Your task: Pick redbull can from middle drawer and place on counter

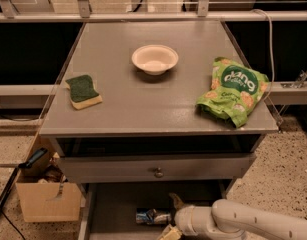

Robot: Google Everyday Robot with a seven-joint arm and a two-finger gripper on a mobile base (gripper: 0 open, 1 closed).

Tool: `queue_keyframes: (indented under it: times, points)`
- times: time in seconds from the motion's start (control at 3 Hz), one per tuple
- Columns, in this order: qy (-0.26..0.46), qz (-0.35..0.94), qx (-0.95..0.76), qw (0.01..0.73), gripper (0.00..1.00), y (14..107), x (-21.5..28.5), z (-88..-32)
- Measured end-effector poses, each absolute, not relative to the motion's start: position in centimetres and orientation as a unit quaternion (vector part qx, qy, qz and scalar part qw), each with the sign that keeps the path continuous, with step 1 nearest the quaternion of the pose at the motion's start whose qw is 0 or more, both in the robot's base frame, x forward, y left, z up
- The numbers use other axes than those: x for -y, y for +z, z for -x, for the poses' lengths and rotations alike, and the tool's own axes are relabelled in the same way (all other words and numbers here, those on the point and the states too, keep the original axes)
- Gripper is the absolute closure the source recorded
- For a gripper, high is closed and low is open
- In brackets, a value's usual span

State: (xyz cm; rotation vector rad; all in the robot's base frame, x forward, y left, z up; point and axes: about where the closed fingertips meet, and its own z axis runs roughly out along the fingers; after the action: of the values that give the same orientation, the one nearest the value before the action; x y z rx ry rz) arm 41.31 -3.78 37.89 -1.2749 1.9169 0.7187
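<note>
The redbull can [152, 216] lies on its side on the dark floor of the open middle drawer [113, 209], below the closed drawer front with a round knob [158, 172]. My gripper [170, 217] comes in from the right on a white arm, low in the drawer. It is open, with one finger [175, 201] behind the can's right end and the other [168, 232] in front of it. The gray counter [158, 104] is above.
On the counter sit a white bowl [154, 59], a green and yellow sponge [83, 90] at the left and a green snack bag [234, 90] at the right. A cardboard box [48, 201] stands on the floor left of the cabinet.
</note>
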Motion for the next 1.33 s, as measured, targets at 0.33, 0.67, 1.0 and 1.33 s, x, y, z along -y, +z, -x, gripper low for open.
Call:
queue_keyframes:
  times: [0.33, 0.67, 1.0, 1.33]
  points:
    - [0.279, 0.495, -0.742, 0.356, 0.00, 37.81, 3.61, -41.43]
    - [0.279, 0.495, -0.742, 0.356, 0.15, 37.81, 3.61, -41.43]
    - [0.279, 0.495, -0.742, 0.356, 0.46, 37.81, 3.60, -41.42]
    - [0.279, 0.495, -0.742, 0.356, 0.69, 37.81, 3.60, -41.42]
